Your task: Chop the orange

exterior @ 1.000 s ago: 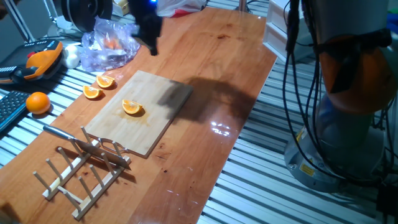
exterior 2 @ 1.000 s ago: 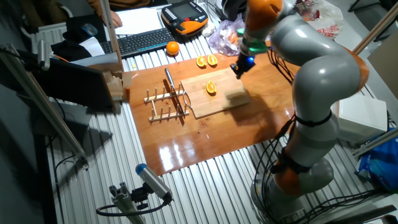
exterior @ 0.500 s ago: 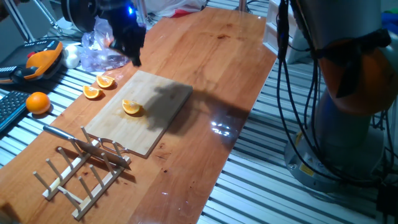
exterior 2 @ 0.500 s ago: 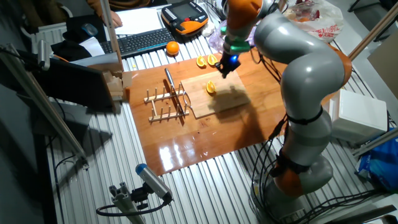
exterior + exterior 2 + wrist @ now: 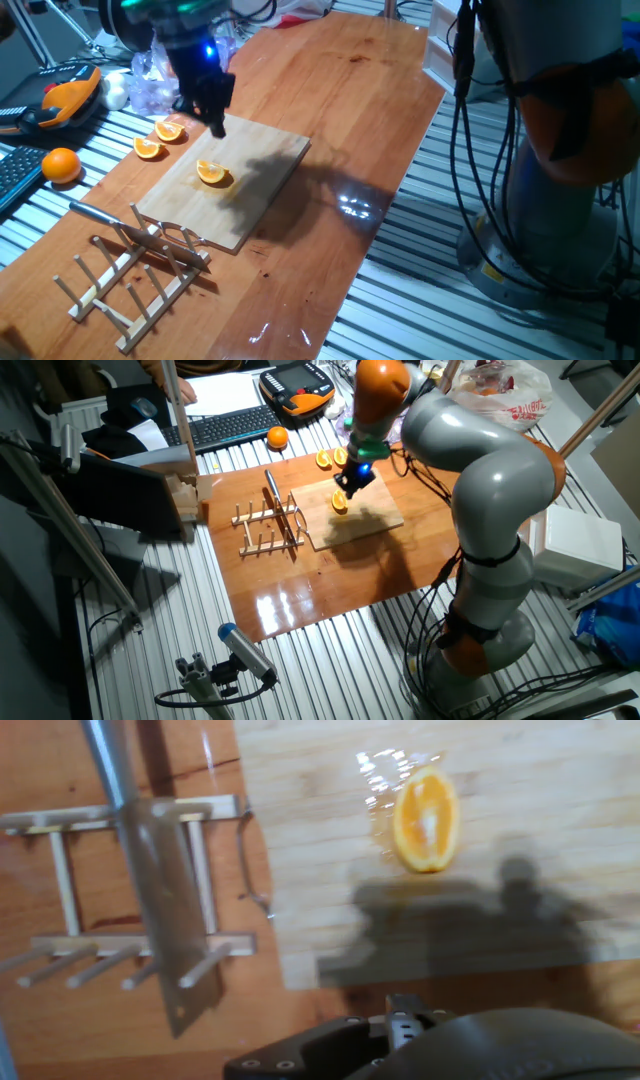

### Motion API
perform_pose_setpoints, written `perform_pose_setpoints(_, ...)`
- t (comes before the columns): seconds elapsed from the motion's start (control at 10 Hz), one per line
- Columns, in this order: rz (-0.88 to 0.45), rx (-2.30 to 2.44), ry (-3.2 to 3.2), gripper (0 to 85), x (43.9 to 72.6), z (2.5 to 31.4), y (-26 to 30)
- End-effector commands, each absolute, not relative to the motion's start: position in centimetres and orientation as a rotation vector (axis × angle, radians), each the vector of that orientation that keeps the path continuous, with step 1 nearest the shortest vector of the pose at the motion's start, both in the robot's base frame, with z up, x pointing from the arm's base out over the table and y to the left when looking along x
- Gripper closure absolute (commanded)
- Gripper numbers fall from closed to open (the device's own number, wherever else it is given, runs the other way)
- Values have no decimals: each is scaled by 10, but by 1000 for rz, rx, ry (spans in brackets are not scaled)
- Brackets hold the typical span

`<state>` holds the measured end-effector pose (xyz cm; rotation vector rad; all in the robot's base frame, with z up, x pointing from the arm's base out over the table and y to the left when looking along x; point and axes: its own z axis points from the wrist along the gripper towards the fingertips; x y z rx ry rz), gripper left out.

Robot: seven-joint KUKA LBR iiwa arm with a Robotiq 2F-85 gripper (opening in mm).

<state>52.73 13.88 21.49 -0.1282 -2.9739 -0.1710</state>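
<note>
An orange is already cut — a wedge [image 5: 212, 173] lies on the cutting board [image 5: 262, 190], at 7 o'clock from my fingers [image 5: 214, 122]. The knife [image 5: 160, 890] sits untouched on its rack [image 5: 135, 270] — whether my fingers are apart, I cannot tell.

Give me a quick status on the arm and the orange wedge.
Gripper above the cutting board's far edge, holding nothing visible; jaw state unclear. Orange wedge whole on the board. Knife on its rack, untouched.

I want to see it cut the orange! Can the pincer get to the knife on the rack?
Probably yes. The knife lies on top of the wooden rack with nothing over it, and the pincer hovers above the cutting board nearby.
</note>
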Motion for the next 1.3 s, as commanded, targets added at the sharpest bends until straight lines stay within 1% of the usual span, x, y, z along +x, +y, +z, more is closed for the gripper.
perform_pose_setpoints(0.0, -169, -129, -2974, 850, 527, 215, 189)
perform_pose_setpoints(0.2, -155, -98, -2974, 850, 527, 215, 189)
perform_pose_setpoints(0.6, -120, 120, -2993, 850, 527, 215, 189)
perform_pose_setpoints(0.7, -164, 150, -2984, 850, 527, 215, 189)
perform_pose_setpoints(1.0, -189, 158, -3026, 850, 527, 215, 189)
perform_pose_setpoints(1.1, -119, 102, -3044, 850, 527, 215, 189)
perform_pose_setpoints(1.2, -92, 36, -3038, 850, 534, 219, 212)
